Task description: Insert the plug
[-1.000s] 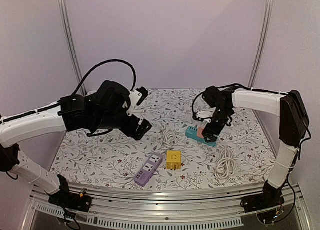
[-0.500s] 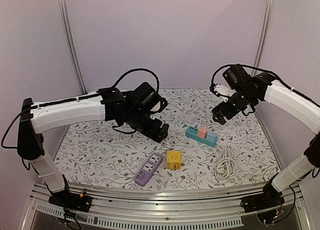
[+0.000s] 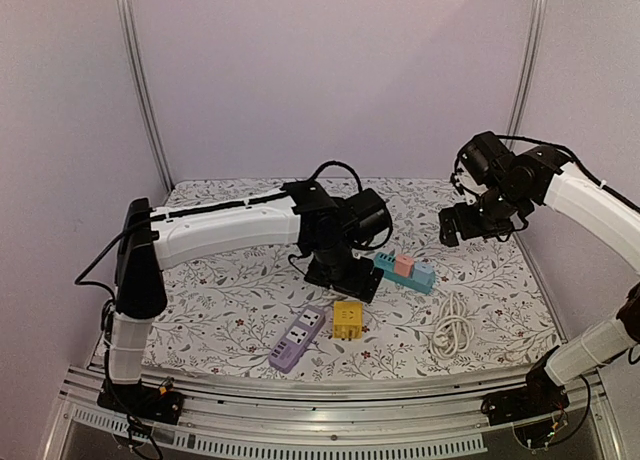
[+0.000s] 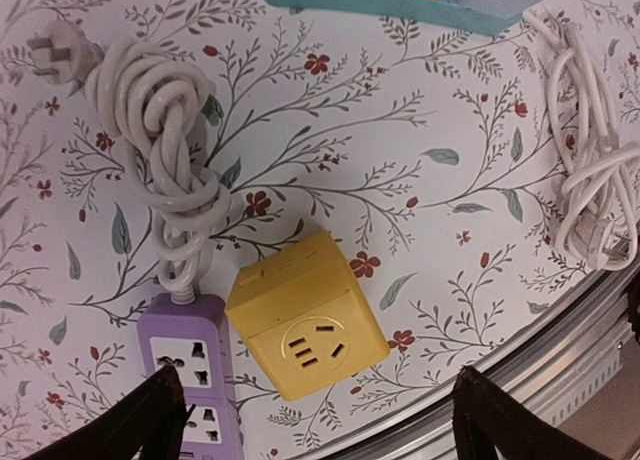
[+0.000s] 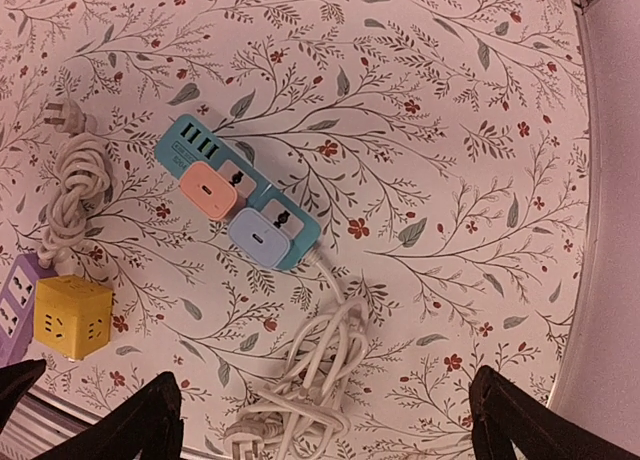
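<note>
A yellow cube socket (image 4: 305, 315) sits on the floral table, its socket face toward the left wrist camera; it also shows in the top view (image 3: 347, 319). A purple power strip (image 4: 190, 375) lies beside it, with a knotted white cord (image 4: 160, 170) ending in a loose plug (image 4: 55, 50). A teal power strip (image 5: 240, 195) carries a pink adapter (image 5: 207, 192) and a pale blue adapter (image 5: 264, 229). My left gripper (image 4: 320, 430) is open and empty above the yellow cube. My right gripper (image 5: 330, 430) is open and empty, high above the teal strip's cord bundle (image 5: 320, 380).
The teal strip's cord bundle (image 3: 452, 325) lies at the front right, its plug (image 5: 245, 440) near the table's front edge. A metal rail (image 3: 330, 395) runs along the front edge. Frame posts and purple walls enclose the table.
My left arm has swung right and forward to hover over the yellow cube. My right arm has lifted off the teal strip and drawn back to the right.
</note>
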You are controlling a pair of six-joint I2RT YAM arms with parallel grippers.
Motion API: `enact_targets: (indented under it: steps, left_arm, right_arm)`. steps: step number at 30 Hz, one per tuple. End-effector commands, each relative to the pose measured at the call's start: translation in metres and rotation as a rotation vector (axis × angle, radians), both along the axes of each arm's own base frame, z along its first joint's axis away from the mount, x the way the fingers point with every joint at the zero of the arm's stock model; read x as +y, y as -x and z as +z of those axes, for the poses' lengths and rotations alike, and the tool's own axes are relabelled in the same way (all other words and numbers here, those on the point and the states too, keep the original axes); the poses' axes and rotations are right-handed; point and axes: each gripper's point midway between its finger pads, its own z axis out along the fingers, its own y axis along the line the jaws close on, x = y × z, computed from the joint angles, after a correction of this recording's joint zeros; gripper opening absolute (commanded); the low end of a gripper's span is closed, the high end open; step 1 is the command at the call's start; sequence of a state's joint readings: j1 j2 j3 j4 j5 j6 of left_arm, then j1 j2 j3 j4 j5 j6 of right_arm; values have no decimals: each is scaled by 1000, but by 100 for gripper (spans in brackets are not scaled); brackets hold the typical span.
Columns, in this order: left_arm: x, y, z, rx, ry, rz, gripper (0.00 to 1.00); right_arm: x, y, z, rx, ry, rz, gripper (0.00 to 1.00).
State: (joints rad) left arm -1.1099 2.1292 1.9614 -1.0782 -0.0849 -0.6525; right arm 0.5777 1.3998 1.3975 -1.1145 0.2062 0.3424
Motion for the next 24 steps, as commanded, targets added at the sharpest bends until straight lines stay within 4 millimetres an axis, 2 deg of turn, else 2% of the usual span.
enact_targets:
  steps: [1, 7, 19, 24]
  left_arm:
    - [19, 23, -15, 125, -120, 74, 92]
    - [21, 35, -38, 190, -142, 119, 92]
    - [-6, 48, -74, 286, -69, 165, 89]
    - [-9, 42, -88, 261, -67, 193, 83]
  right_arm:
    - [-9, 12, -2, 33, 14, -45, 99]
    - [-10, 18, -3, 44, 9, -32, 99]
    - [-11, 21, -9, 79, 42, 1, 99]
    - [-11, 25, -19, 89, 32, 2, 99]
